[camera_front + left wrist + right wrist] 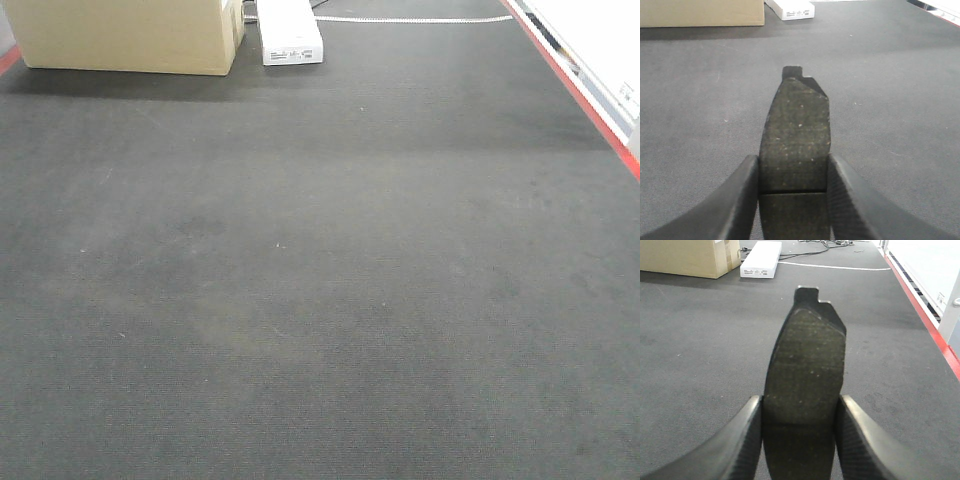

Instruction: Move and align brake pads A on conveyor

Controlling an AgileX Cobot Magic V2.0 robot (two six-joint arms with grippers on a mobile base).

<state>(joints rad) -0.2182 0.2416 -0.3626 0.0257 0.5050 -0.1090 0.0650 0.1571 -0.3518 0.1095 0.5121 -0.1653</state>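
Your left gripper clenched the left brake pad, your right gripper the right brake pad; both long axes pointed straight ahead over the conveyor.

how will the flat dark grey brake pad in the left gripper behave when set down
The flat dark grey brake pad juts past the left gripper without sagging, so probably stiff. Its flat shape suggests it will lie still, not roll. Its gritty face on the rough grey conveyor belt likely resists sliding.
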